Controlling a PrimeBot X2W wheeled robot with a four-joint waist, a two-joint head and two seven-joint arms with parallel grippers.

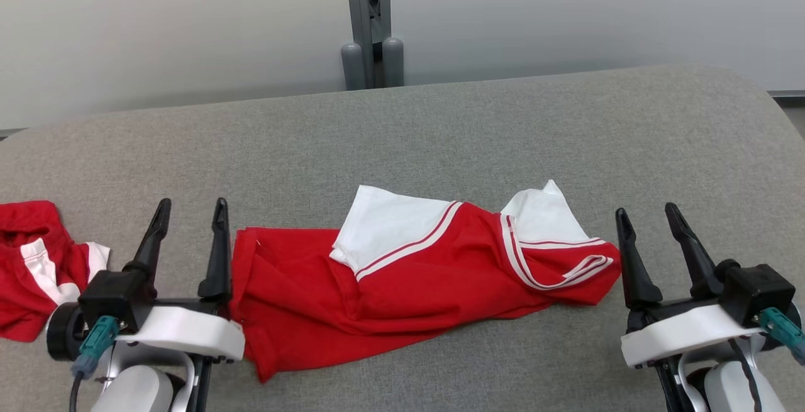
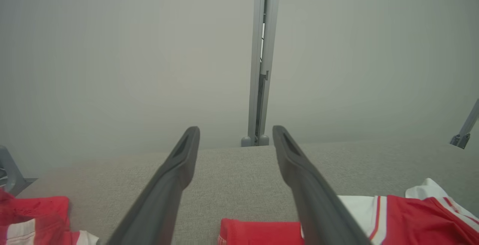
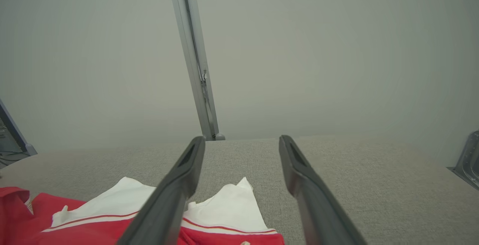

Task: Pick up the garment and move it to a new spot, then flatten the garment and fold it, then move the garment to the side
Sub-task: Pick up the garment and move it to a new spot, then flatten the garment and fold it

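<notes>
In the middle of the soft gray table [image 1: 440,122]: the red garment [image 1: 409,280], a shirt with white sleeves and white stripes, lying in a long bunchy strip from left to right. Folded over on itself by the look of it, sleeves tucked on top, not neat and flat yet. To its left, just beside the red hem, the left gripper [image 1: 192,206], two dark fingers spread wide, nothing between them. To its right, just beside the striped sleeve end, the right gripper [image 1: 646,209], spread wide too and holding nothing. One at each end, probably to be ready to grab both ends together and lift or slide the shirt without a floppy mess. Hard to tell the stage of the job; maybe one fold done and one more to go, or the move to the side next. Off at the far left edge, another red and white piece of clothing [image 1: 38,267], crumpled in a heap, well apart from the shirt. Maybe the side spot for finished things, but just a guess. Under everything, gray woven cloth, a bit fuzzy, with rounded corners at the back. Likely to drag a little on thin cloth. Behind the table, a plain pale wall [image 1: 157,22] and one gray post [image 1: 366,16] standing up in the middle, with two round gray feet at the bottom.
</notes>
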